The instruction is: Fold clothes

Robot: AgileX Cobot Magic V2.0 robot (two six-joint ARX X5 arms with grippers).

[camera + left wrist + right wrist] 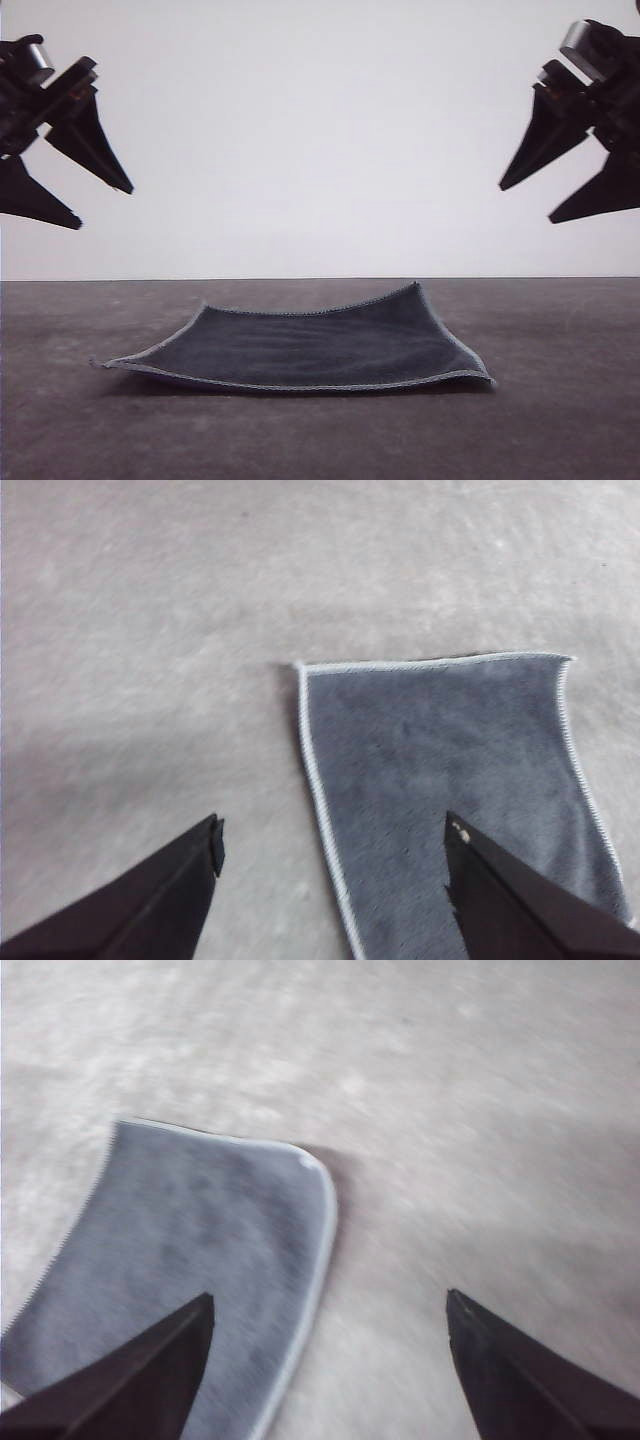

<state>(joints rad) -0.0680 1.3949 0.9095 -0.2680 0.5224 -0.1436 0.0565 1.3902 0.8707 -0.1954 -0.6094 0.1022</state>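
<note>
The clothes [310, 348] are one dark grey-blue cloth with a light stitched hem, lying spread flat on the grey table, its corners slightly lifted. My left gripper [105, 207] hangs open, high above the table at the far left. My right gripper [525, 203] hangs open at the far right, equally high. In the left wrist view the cloth [450, 790] lies under and beyond the open left gripper [333, 845], one hemmed edge running between the fingers. In the right wrist view a rounded cloth corner [200, 1250] shows beyond the open right gripper [330, 1305].
The grey table [560, 400] stretches wide around the cloth on all sides. A plain white wall [320, 120] stands behind the table's far edge.
</note>
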